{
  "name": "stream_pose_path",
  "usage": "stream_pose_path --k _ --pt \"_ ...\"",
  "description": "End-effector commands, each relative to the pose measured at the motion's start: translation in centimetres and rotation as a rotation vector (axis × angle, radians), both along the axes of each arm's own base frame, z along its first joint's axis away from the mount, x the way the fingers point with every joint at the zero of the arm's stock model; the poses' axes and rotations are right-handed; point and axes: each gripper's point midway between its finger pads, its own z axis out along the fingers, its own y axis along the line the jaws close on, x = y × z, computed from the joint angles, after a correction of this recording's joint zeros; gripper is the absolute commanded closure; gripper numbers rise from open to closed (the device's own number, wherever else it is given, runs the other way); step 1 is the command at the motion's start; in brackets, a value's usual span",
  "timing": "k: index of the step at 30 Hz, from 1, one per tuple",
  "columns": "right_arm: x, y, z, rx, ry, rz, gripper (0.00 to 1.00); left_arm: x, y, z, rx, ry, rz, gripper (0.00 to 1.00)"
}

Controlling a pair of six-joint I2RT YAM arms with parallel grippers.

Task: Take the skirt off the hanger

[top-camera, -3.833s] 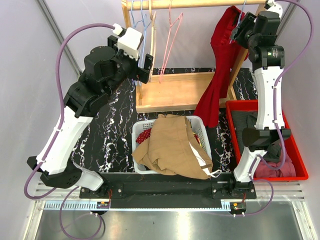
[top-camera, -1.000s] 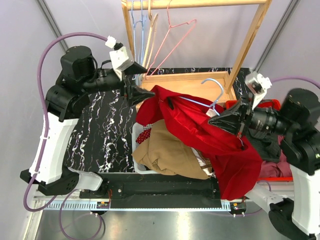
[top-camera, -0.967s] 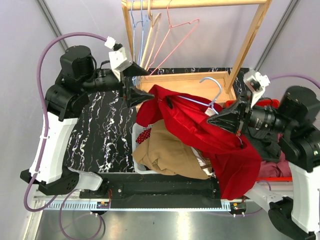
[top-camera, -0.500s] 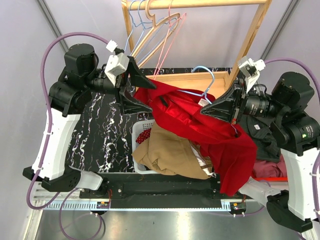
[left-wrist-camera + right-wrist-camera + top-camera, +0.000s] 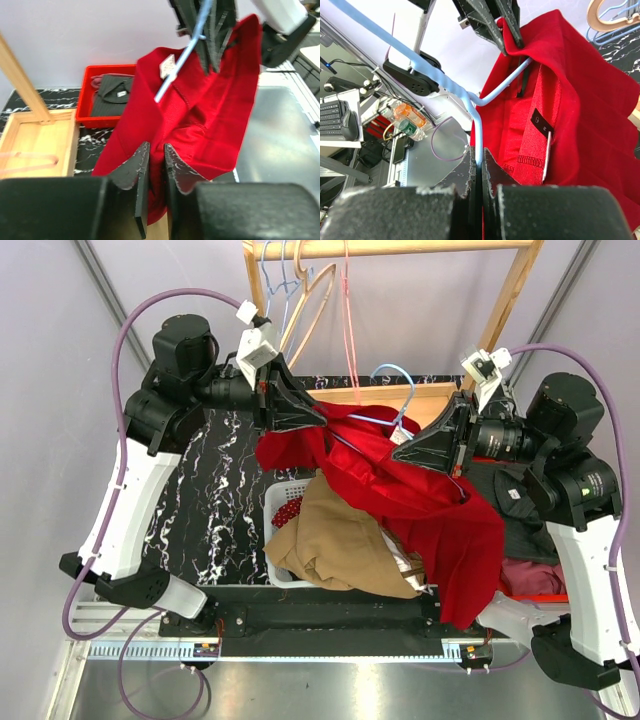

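Note:
The red skirt hangs on a light blue hanger, held in the air above the basket between my two arms. My left gripper is shut on the skirt's upper left edge. In the left wrist view, red fabric is pinched between the narrow jaws of that gripper. My right gripper is shut on the hanger's wire. The right wrist view shows the blue wire clamped at the tips of that gripper, with the skirt draped beside it. The skirt's hem falls to the lower right.
A white basket under the skirt holds a tan garment. A red bin with dark clothes stands at the right. Behind is a wooden rack with several bare hangers on its rail and a wooden base.
My left gripper has closed on the skirt's edge. Both arms have moved forward, away from the rack, with skirt and hanger. The bare hangers on the rail have swung.

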Motion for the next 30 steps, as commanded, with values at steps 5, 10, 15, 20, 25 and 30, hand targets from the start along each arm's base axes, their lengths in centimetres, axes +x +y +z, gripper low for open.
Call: stream_pose_path --k 5,10,15,20,25,30 --pt "-0.2 0.1 2.1 0.035 -0.127 0.019 1.0 0.2 0.7 3.2 -0.059 -0.098 0.107 0.89" --pt "1.3 0.8 0.9 0.017 -0.065 0.021 1.0 -0.4 0.8 5.1 -0.091 -0.135 0.107 0.89" --pt "2.9 3.2 -1.1 -0.013 -0.008 0.032 1.0 -2.2 0.0 7.4 -0.135 -0.177 0.066 0.88" --pt "2.9 8.7 -3.0 -0.088 0.006 0.107 1.0 -3.0 -2.0 7.2 -0.139 -0.157 0.016 0.87" --pt "3.8 9.1 -0.6 -0.076 -0.081 0.035 1.0 -3.3 -2.6 5.6 -0.105 -0.123 -0.004 0.87" --pt "3.1 6.3 5.8 -0.02 -0.267 -0.078 1.0 -2.8 -1.8 4.2 -0.056 -0.161 0.051 0.86"
